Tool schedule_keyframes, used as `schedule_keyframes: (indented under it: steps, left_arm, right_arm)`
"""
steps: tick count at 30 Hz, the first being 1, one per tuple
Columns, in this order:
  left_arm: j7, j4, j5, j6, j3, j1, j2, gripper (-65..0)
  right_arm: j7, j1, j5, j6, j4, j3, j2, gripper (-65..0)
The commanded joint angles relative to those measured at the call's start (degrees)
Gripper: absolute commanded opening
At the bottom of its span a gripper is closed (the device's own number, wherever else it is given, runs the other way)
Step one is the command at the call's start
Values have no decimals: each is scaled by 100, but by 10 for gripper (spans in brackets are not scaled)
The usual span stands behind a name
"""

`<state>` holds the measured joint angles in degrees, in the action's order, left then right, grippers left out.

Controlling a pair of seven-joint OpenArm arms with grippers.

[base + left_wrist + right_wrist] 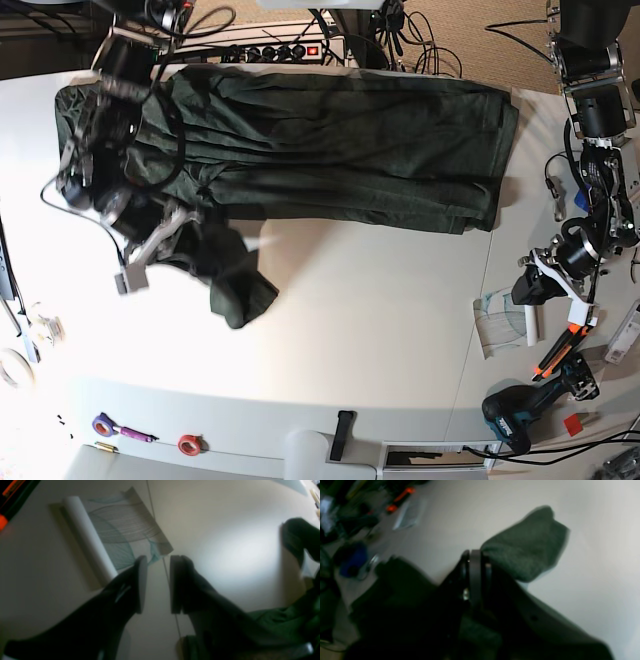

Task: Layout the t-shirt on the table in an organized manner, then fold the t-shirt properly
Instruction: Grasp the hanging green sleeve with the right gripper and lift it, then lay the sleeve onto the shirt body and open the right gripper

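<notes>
1. White flat table (380,330), one. It carries everything below.

2. Dark green fabric t-shirt (330,150), one.
   - Lies along the far half of the table, spread wide, with long creases running across it.
   - One loose flap (240,292) trails from its end on the right arm's side toward the middle of the table.
   - The same flap shows in the right wrist view as a rumpled green tongue (527,547) just beyond the fingers.

3. Black robot arms, two.
   - The right gripper (475,565) has its jaws pressed together on a fold of the t-shirt. The picture is blurred, so the depth of the pinch is unclear. From above it sits at the root of the trailing flap (188,225).
   - The left gripper (156,585) has its jaws spread, with bare table in the gap and nothing between them. It hovers off the t-shirt's other end (532,290), near the table's edge.

4. Teal and black power drill (510,412), one, at the near corner on the left arm's side.

5. Pale paper sheet with a teal leaf print (120,527), one. One side is curled into a white roll, and it lies just beside the left gripper.

6. Orange and black hand tool (553,358), one, between the sheet and the power drill.

7. Small tape rolls, two, one purple (101,424) and one red (187,443), on the near edge.
</notes>
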<state>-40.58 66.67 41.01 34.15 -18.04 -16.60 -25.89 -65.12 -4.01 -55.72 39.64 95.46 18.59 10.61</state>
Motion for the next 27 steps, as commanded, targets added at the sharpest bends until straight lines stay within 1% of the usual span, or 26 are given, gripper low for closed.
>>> schedule_keyframes:
  steps: [1,4,6,9,12,14,19,24,26,27]
  left_arm:
    - [114,87,116,33,-24,-133,-107,-500]
    - [98,87,116,33,-24,-133,-105,-500]
    - [101,87,101,33,-24,-133,-105,-500]
    - [101,87,96,35,-24,-133,-107,-500]
    - [101,87,96,33,-24,-133,-105,-500]
    - [101,87,96,33,-24,-133,-105,-500]
    - [96,87,96,33,-24,-131,-107,-500]
    - [98,87,96,33,-24,-133,-105,-500]
    - [98,87,96,35,-24,-131,-105,-500]
    - [98,87,96,35,-24,-131,-105,-500]
  right_arm:
    - [81,79,-275,36,267,22,66,-650]
    - [7,551,-669,36,758,7,61,-650]
    - [-79,817,-820,36,1051,-50,48,-650]
    - [-90,1126,-835,36,1405,-295,48,-650]
    - [-92,1292,-828,36,1585,-741,48,-650]
    - [-90,1307,-682,36,1591,-1123,48,-650]
    - [44,1303,83,36,1591,-1976,48,-650]
    - [199,1305,841,36,1591,-2400,48,-650]
    - [205,1305,992,36,1591,-2461,48,-650]
    - [221,1305,994,36,1591,-2461,48,-573]
